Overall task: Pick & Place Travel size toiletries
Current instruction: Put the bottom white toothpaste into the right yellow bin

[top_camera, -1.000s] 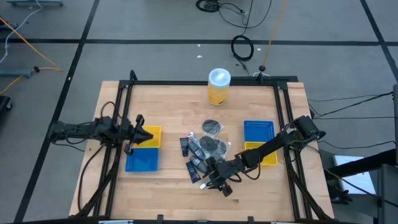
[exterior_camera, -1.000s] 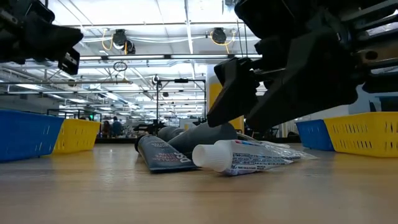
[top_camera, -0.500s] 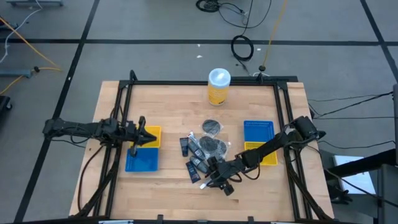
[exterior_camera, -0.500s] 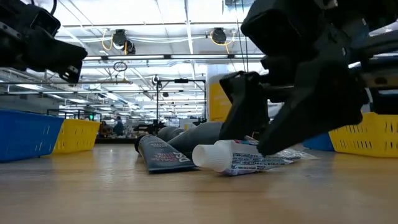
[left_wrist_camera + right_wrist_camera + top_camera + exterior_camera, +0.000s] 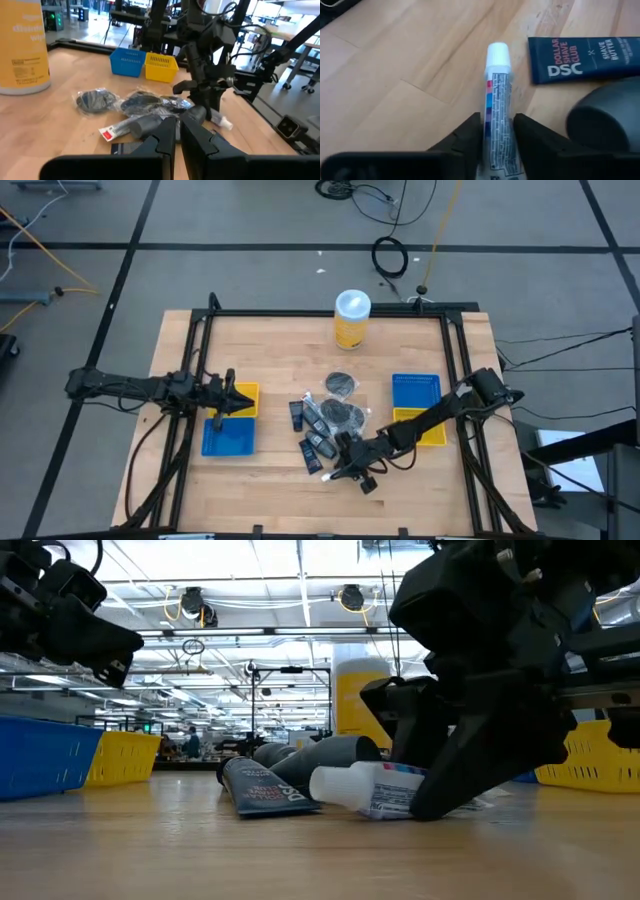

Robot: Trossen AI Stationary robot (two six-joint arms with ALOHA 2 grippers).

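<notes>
The travel size toiletries (image 5: 325,425) lie in a loose pile at the table's middle: dark discs (image 5: 342,384), black tubes and a small white tube (image 5: 497,90) at the pile's near edge. My right gripper (image 5: 340,463) reaches down to that white tube (image 5: 350,788) and is closing on it. A dark DSC tube (image 5: 580,60) lies flat just beside it. My left gripper (image 5: 235,398) hovers shut over the left trays, holding nothing. My right gripper has the white tube's body (image 5: 496,117) between its two fingers, behind the printed band, one finger (image 5: 470,132) on each long side. The fingers slant down from the table's right side and run along the tube. The tube lies on the table, and its white cap (image 5: 498,52) points away from the gripper.
A tall yellow canister with a white lid (image 5: 352,320) stands at the far middle. Blue (image 5: 228,438) and yellow (image 5: 246,392) trays sit at the left, and another blue (image 5: 415,390) and yellow (image 5: 433,432) pair at the right. A black frame (image 5: 320,312) borders the table.
My right gripper has sunk toward the table and its fingers have closed in on the white tube, which stays lying where it was. My left gripper has tipped a little downward over the left trays.
</notes>
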